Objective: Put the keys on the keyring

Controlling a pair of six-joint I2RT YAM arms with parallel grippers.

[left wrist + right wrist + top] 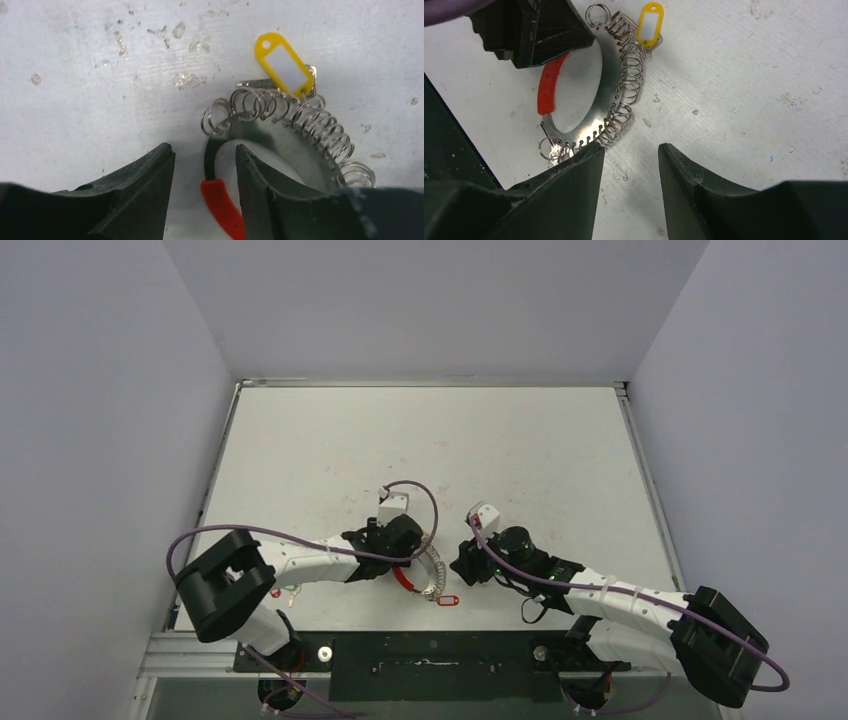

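1. a flat silvery metal keyring (280, 140) with a red plastic piece (220, 200) on its rim lies on the white tabletop (500, 440), strung with small wire loops (320, 130).
2. a tiny silver key (252, 84) with a yellow plastic tag (282, 62) rests at one end of the keyring's loops.
3. the left pincer (204, 150), released, straddles the keyring's rim at the red piece.
4. the right pincer (631, 147), released and holding nothing, hovers just beside the keyring's looped edge.

Soft, even light fills all three views, leaving the white surface (420, 440) bright, with only faint, blurred-edged shadows. In the wrist views the keyring (593, 120) catches a sharp glare on its metal. The black fingers (569, 195) of the right pincer sit dark and show little detail.
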